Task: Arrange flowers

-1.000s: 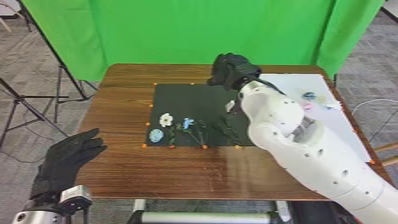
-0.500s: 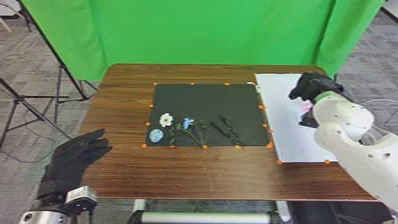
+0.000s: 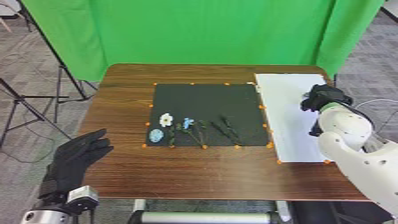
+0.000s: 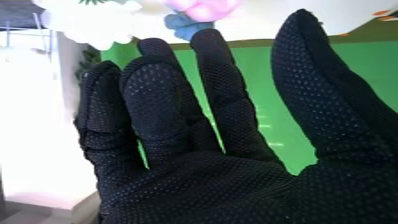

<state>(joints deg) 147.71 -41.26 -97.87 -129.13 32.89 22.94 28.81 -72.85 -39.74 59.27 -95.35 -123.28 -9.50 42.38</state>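
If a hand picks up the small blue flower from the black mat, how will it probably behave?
The blue flower is probably light, because it is small and its stem is very thin. The stem may bend a little rather than stay stiff. It lies flat on the black mat near other green stems, so it might catch on them.

Kind of place: a robotics lab, set up rather like a studio
Landmark: brown wooden table (image 3: 178,175)
Behind the table: green backdrop (image 3: 204,35), hung in folds as a plain screen
Left of the table: thin black stand (image 3: 46,42), its pole slanting
Over the table's right side: white jointed robot arm (image 3: 366,161)
On the table: orange markers (image 3: 205,146) spaced along a black mat (image 3: 204,107)
Around the table: grey office-type carpet (image 3: 366,62)
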